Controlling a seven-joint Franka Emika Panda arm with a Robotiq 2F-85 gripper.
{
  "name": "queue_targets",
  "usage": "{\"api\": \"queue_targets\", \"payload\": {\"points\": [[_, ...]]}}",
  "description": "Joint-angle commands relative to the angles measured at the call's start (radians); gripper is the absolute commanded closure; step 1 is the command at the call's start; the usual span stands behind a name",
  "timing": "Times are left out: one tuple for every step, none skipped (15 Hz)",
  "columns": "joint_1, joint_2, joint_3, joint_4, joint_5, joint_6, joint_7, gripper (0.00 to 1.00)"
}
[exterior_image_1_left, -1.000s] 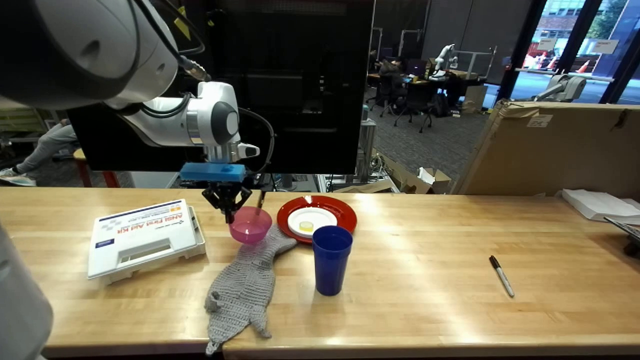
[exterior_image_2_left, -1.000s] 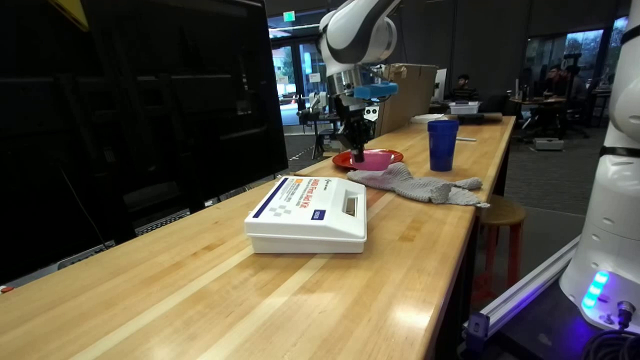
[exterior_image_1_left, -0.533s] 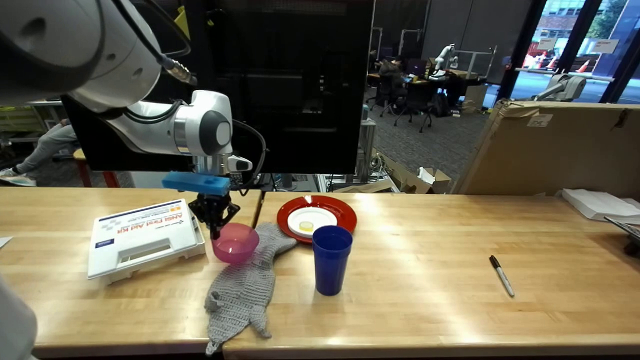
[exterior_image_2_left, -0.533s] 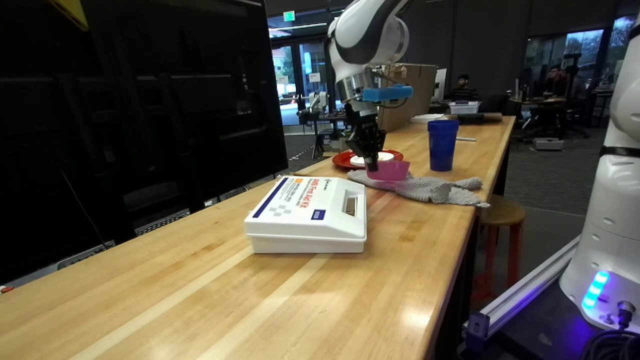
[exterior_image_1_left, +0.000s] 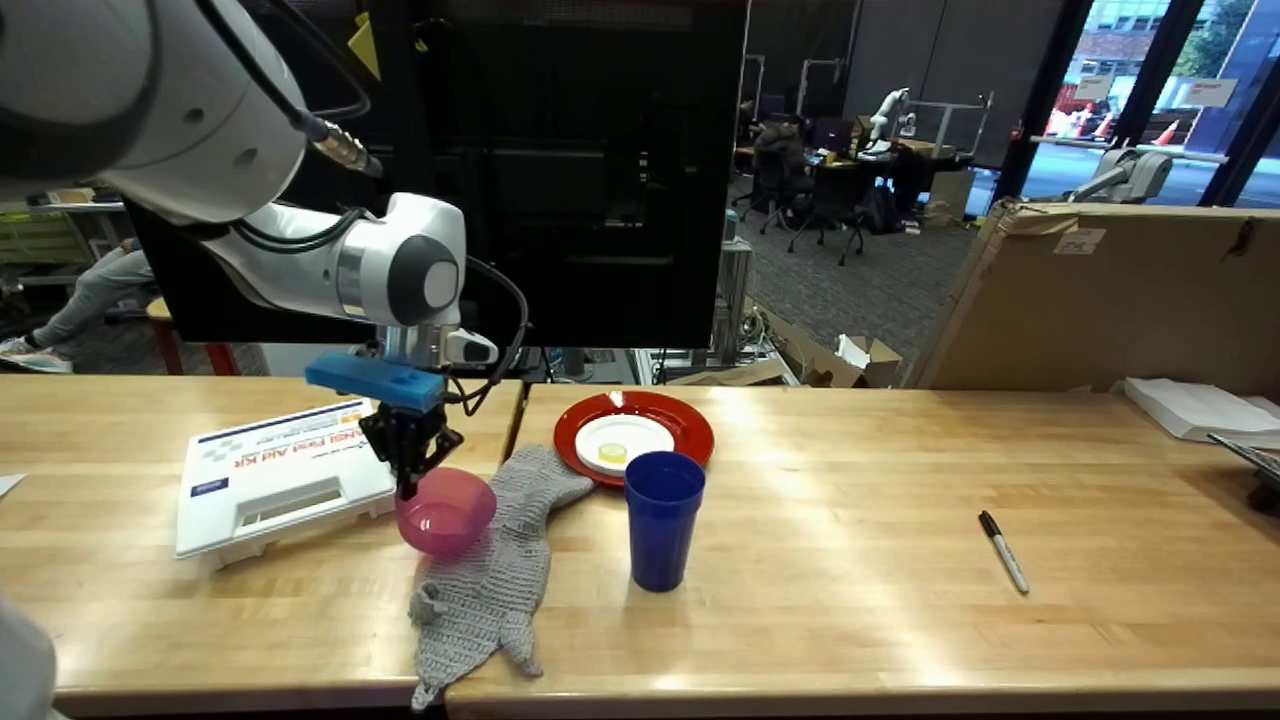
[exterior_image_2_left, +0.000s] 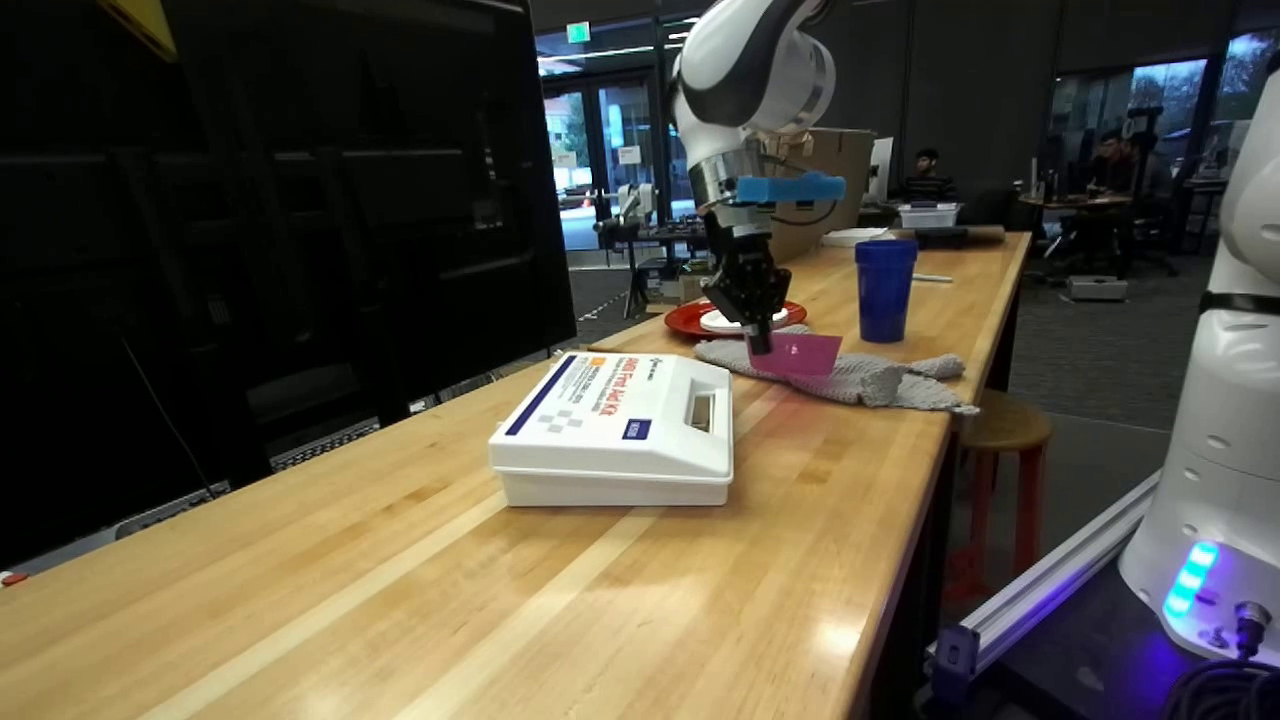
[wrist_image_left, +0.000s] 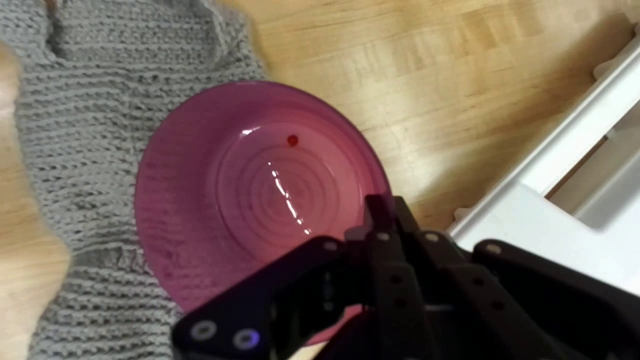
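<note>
My gripper (wrist_image_left: 392, 210) is shut on the rim of a translucent pink bowl (wrist_image_left: 290, 185). One finger is inside the rim and one outside. In both exterior views the gripper (exterior_image_1_left: 405, 490) (exterior_image_2_left: 761, 345) has the bowl (exterior_image_1_left: 450, 515) (exterior_image_2_left: 800, 357) at its fingertips, over the edge of a grey knitted animal-shaped cloth (exterior_image_1_left: 490, 590). I cannot tell whether the bowl touches the cloth. A small red spot (wrist_image_left: 292, 140) shows in the bowl. A white first aid kit (exterior_image_1_left: 290, 470) lies close beside the gripper; its edge also shows in the wrist view (wrist_image_left: 540, 225).
A blue cup (exterior_image_1_left: 660, 530) stands beside the cloth. Behind it is a red plate (exterior_image_1_left: 690, 440) with a white dish (exterior_image_1_left: 640, 435) on it. A marker (exterior_image_1_left: 1003, 552) lies farther along the table. A black screen (exterior_image_2_left: 250, 250) stands behind the table's far edge.
The gripper has carried the bowl from near the red plate, along the cloth, towards the table's near edge and the first aid kit. It stays shut on the rim. Other things have not moved.
</note>
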Motion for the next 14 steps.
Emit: {"api": "queue_targets", "payload": {"points": [[-0.011,-0.061,0.000,-0.049,-0.038,0.003,0.037,0.99],[-0.013,-0.065,0.003,-0.053,-0.069,0.004,0.050,0.99],[-0.014,-0.068,0.007,-0.053,-0.102,0.002,0.067,0.99],[-0.014,-0.073,0.008,-0.054,-0.124,0.001,0.076,0.99],[-0.015,-0.074,0.008,-0.056,-0.144,0.005,0.084,0.99],[-0.015,-0.076,0.007,-0.057,-0.153,0.007,0.088,0.99],[-0.016,-0.078,0.004,-0.060,-0.152,0.010,0.087,0.99],[-0.017,-0.078,0.001,-0.065,-0.144,0.021,0.083,0.99],[-0.018,-0.079,-0.001,-0.069,-0.137,0.024,0.082,0.99],[-0.019,-0.081,-0.002,-0.076,-0.135,0.034,0.078,0.99],[-0.018,-0.083,-0.002,-0.083,-0.140,0.045,0.065,0.99],[-0.019,-0.081,0.000,-0.087,-0.160,0.051,0.067,0.99],[-0.021,-0.080,-0.002,-0.096,-0.159,0.069,0.062,0.99],[-0.023,-0.079,-0.005,-0.103,-0.159,0.079,0.058,0.99]]}}
